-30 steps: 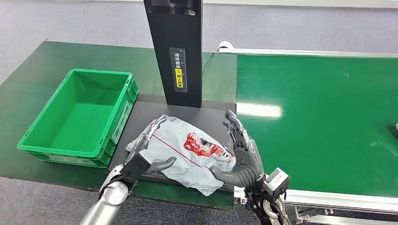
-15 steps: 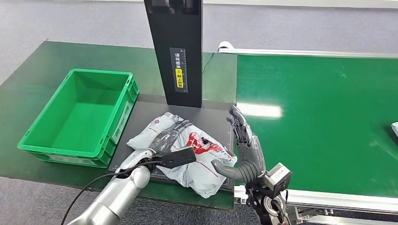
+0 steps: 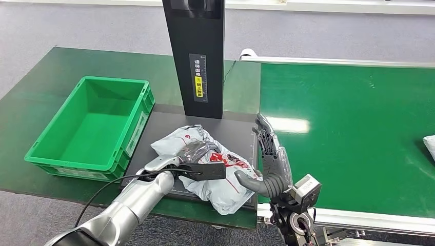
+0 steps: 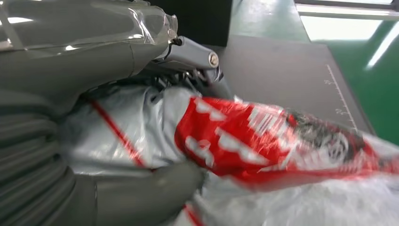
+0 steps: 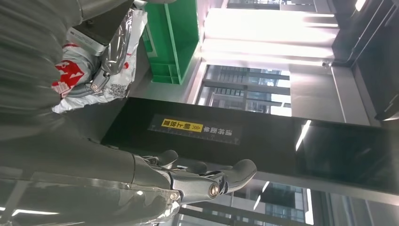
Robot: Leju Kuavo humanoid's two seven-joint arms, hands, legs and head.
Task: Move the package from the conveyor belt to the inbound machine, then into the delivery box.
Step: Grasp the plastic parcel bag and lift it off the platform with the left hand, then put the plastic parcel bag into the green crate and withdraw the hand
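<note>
Two robot hands are on my screens, one on each side of the package [image 3: 215, 171], which lies crumpled on the black platform of the inbound machine [image 3: 197, 56]. That platform sits on the dark green counter [image 3: 41, 87], just beside the empty green delivery box [image 3: 90, 128].

On my head view the left robot hand [image 3: 197, 160] lies over the grey-and-red package, dark fingers spread across its top. My left wrist view shows more: the thick grey thumb [image 4: 146, 188] is tucked under the plastic while the fingers press from above, so I read that hand as holding the package, which looks bunched up but still lies on the platform.

The right robot hand [image 3: 269, 164] stands upright at the package's right edge with straight, spread fingers and the thumb curled toward the bag; it grips nothing.

Further right runs the bright green conveyor belt [image 3: 349, 123], with another pale parcel [image 3: 430, 146] at its far right edge.
</note>
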